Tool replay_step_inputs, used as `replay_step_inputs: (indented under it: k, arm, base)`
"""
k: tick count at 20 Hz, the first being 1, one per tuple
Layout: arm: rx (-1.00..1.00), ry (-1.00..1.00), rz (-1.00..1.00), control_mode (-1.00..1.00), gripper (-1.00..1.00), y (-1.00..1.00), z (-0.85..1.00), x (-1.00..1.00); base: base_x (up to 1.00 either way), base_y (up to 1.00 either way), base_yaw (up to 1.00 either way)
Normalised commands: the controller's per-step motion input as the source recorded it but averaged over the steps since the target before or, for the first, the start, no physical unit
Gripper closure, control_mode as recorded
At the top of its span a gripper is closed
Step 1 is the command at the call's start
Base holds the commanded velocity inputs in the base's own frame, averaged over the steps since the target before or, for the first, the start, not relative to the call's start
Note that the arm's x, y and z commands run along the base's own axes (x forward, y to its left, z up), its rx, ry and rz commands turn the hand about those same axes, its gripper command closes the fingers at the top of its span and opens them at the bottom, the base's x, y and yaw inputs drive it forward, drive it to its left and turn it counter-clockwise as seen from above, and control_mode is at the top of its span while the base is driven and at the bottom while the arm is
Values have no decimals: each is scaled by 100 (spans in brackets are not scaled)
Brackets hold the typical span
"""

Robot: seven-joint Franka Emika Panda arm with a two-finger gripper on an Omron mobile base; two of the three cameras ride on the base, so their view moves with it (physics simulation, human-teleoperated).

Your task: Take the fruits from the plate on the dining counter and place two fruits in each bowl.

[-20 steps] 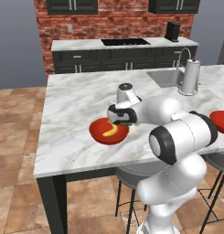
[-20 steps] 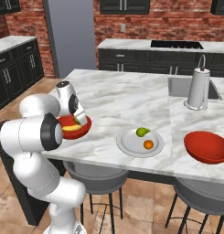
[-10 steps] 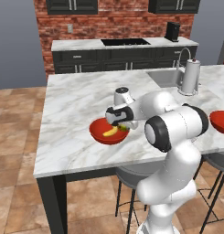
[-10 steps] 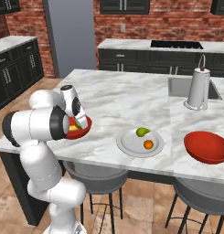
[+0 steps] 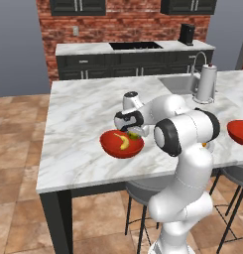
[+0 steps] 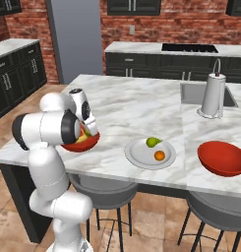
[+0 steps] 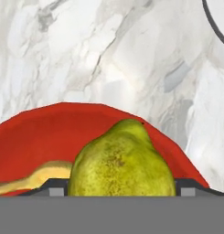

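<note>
At the centre of the left base view, the gripper (image 5: 133, 130) is hanging over a red bowl (image 5: 121, 145), its jaws clasping a yellow-green pear (image 7: 121, 163). Hand view is showing the pear sitting low centre between the finger tips, with the banana (image 7: 29, 178) lying at lower left inside the bowl. Right of centre in the right base view, the plate (image 6: 141, 153) is carrying a green fruit (image 6: 152, 142) and an orange one (image 6: 160, 155); the second bowl (image 6: 222, 157) is sitting at right on the dining counter (image 6: 127, 103).
</note>
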Motion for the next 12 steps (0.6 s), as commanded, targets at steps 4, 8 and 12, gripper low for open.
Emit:
replay_step_inputs:
  k: [4, 8, 12]
  arm:
    - [0, 0, 0, -100, -100, 23, -13, 0]
    - [0, 0, 0, -100, -100, 22, -8, -4]
    - [0, -2, 0, -100, -100, 16, -2, -16]
  base:
    - [0, 0, 0]
    - [0, 0, 0]
    - [0, 0, 0]
